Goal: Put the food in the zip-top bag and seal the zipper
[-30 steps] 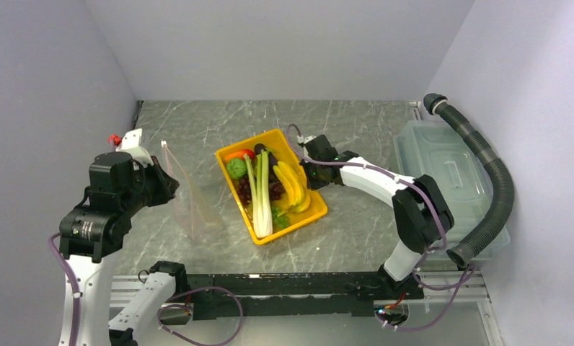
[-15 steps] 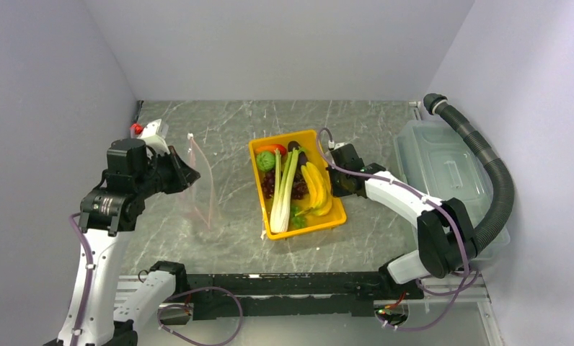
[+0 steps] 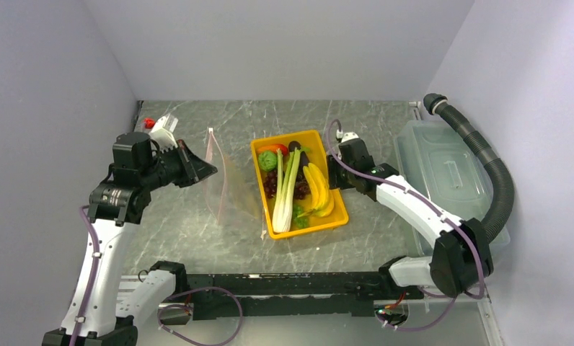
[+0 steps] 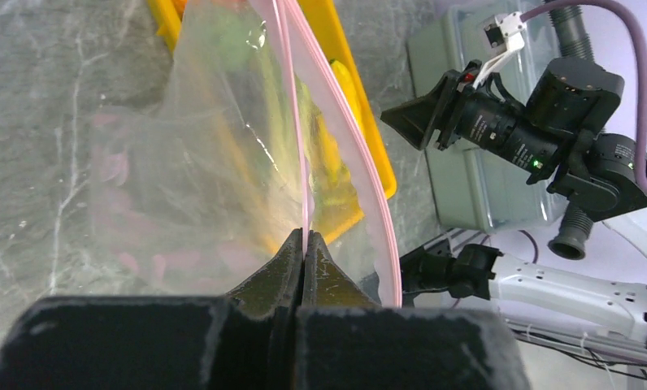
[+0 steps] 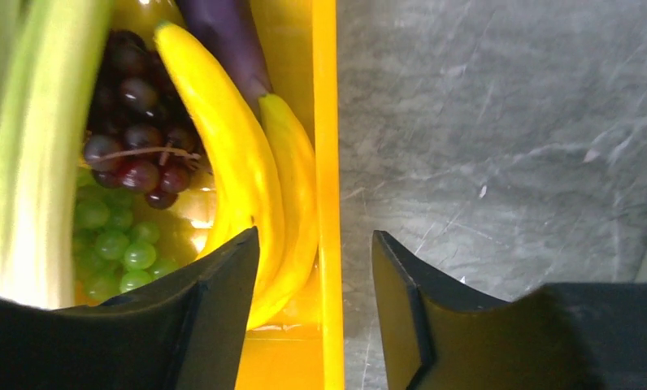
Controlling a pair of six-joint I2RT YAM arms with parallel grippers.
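On the table [image 3: 385, 122], the yellow tray [image 3: 306, 229] holds the food [image 3: 284, 191] just right of the upright zip-top bag [image 3: 230, 191], so we'd steady its zipper [image 4: 292, 122], pinched in our left claw [image 4: 304, 240], and shift our spread right claw [image 5: 314, 240] off the tray wall onto a banana [image 5: 223, 138].

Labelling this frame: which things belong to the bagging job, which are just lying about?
Job: bag, zipper strip, celery, bananas, grapes, left tool pinching the bag's mouth, right tool open astride the tray rim.
Lying about: tray (only holds the food), lidded bin, black hose.
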